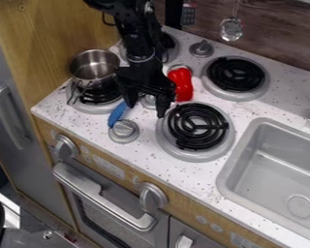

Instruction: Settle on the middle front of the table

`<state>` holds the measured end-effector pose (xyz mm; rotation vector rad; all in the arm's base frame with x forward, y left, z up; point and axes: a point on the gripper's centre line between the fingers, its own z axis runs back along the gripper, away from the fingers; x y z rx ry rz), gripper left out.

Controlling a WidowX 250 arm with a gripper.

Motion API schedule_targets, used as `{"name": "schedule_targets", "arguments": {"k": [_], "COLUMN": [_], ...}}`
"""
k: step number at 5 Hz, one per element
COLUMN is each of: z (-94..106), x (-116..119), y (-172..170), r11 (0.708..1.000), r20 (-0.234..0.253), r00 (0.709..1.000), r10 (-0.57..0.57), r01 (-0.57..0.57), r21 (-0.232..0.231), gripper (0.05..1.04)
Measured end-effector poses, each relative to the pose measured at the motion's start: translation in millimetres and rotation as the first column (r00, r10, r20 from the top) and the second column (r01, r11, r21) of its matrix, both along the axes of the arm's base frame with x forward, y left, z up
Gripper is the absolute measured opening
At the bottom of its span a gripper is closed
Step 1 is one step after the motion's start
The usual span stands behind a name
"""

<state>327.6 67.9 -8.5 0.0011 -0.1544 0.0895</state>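
Nearest are the oven handle [102, 193] and two oven knobs, below the desk's [183, 173] front edge. Up on the desk, the sink [268, 167] lies to the right; toward the middle front sits a black-coiled burner [196, 126], with a grey knob [124, 131] to its left. Just behind that knob lies the blue thing [117, 114], slanting up toward the claw [147, 103]. The claw hangs low, its two fingers apart. Beyond are the red thing [182, 83], right of the claw, and the pot [94, 68], upright at the left burner [98, 96]. Farthest, a ladle [231, 29] hangs against the wall.
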Motion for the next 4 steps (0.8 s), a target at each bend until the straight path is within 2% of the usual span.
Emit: {"name": "schedule_targets", "arguments": {"k": [1, 2, 3, 4], "z": [-11.7, -30.6, -46.9, -64.8], "x": [-7, -23, -40, -37], "y": [-2, -1, -7, -22], "r11": [1.0, 1.0, 0.999, 0.998], "r20": [-0.039, -0.09, -0.122, -0.121], "r00": [0.999, 0.996, 0.992, 0.991], "r10": [-0.002, -0.014, -0.034, -0.063], "r01": [0.001, 0.015, 0.036, 0.065], "r21": [-0.009, 0.013, 0.013, 0.014], "gripper": [0.995, 0.995, 0.995, 0.997]}}
